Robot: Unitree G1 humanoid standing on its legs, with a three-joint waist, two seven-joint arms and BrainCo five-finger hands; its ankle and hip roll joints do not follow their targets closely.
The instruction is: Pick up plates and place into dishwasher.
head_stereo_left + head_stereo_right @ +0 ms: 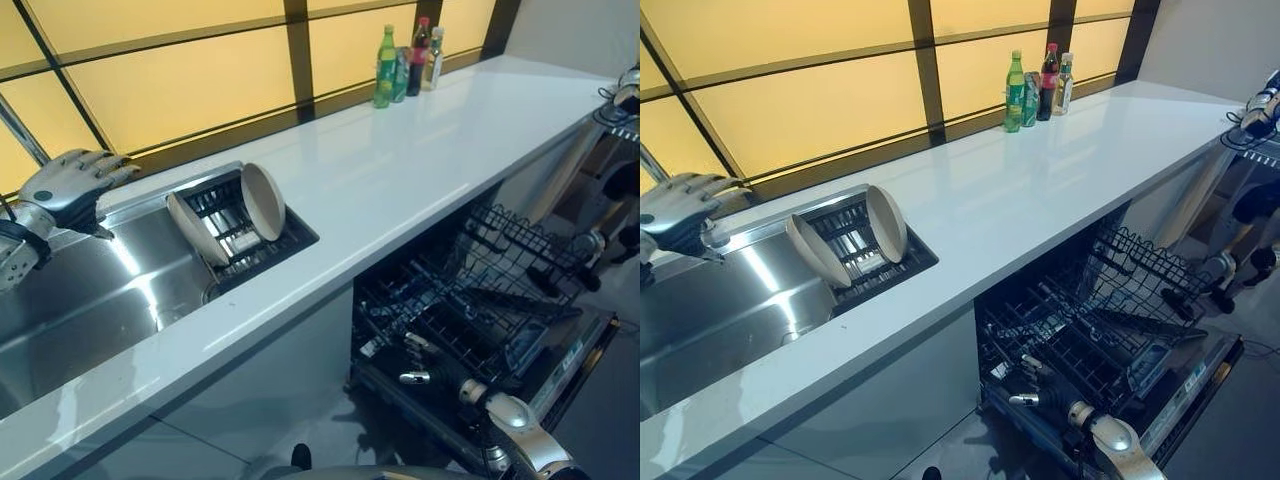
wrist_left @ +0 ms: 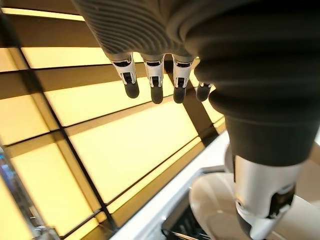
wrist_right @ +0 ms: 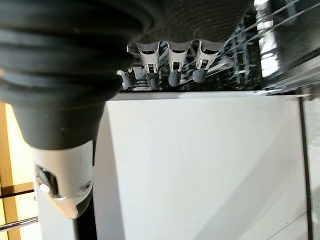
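Reach step — nothing is held yet. Two plates (image 1: 262, 201) stand on edge in the drying rack (image 1: 283, 243) beside the sink (image 1: 90, 300). The left hand (image 1: 65, 185), fingers relaxed and empty, hovers at their 9 o'clock. The right hand (image 1: 415, 362), fingers loosely extended, hangs over the open dishwasher (image 1: 480, 310) at 5 o'clock. The next move, I judge, calls for the left hand to close on a plate's rim.

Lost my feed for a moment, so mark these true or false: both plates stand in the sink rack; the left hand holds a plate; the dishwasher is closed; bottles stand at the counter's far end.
1. Two plates stand on edge in the rack: true.
2. The left hand holds a plate: false, it hovers open above the sink, holding nothing.
3. The dishwasher is closed: false, its door is down and the baskets are pulled out.
4. Bottles stand at the far end of the counter: true.
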